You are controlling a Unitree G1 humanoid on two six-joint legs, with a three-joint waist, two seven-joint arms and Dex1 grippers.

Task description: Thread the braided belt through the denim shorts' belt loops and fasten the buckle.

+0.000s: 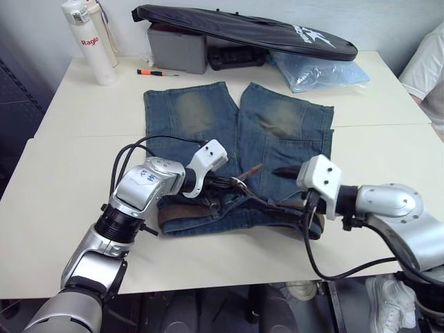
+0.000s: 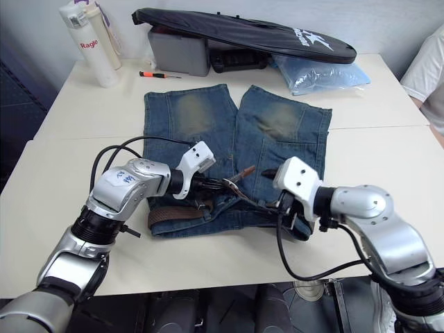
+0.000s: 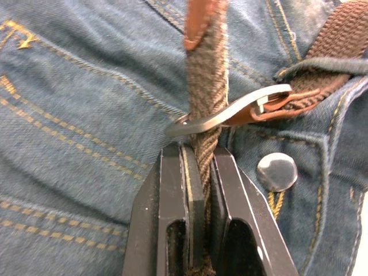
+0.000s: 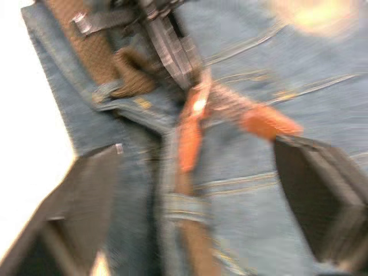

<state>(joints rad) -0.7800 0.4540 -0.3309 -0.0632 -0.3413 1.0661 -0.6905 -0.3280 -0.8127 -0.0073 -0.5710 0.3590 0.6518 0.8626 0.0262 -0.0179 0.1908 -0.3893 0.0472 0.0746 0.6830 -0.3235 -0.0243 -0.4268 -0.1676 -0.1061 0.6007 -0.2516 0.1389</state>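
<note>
Left wrist view: the left hand (image 3: 201, 172) is seen clamped on the brown woven braided belt (image 3: 206, 98), whose strap runs up between the two black fingers (image 3: 172, 195) and passes through the silver-grey rectangular metal buckle (image 3: 230, 112). A darker brown leather tip is seen on the strap beyond the buckle. A round silver metal button (image 3: 277, 171) is noted on the denim at 4 o'clock of the buckle, apart from it.

From the head views, the faded blue denim shorts (image 1: 208, 111) are found lying flat on the cream surface (image 1: 76, 194), with the legs pointing toward 12 o'clock and the waistband nearest the robot. The belt is seen running along the waistband, with a brown stretch exposed at the 9 o'clock end. A narrow blue denim belt loop (image 3: 322, 66) is seen crossing over the strap near the buckle. Both hands are positioned over the middle of the waistband, the left hand at 9 o'clock of the right.

In the right wrist view, the right hand (image 4: 195, 172) is shown spread wide, its fingers well apart on either side of the belt's leather end, with nothing held.

At the 12 o'clock edge of the surface are recorded a long black fabric bag (image 1: 243, 31) resting on a grey box (image 1: 177, 47), a white cylindrical bottle (image 1: 87, 41) at 11 o'clock, a small red-handled screwdriver (image 1: 156, 72), and a clear plastic bag of blue cloth (image 1: 319, 69). A person's white sleeve (image 1: 427, 69) is seen at 2 o'clock.
</note>
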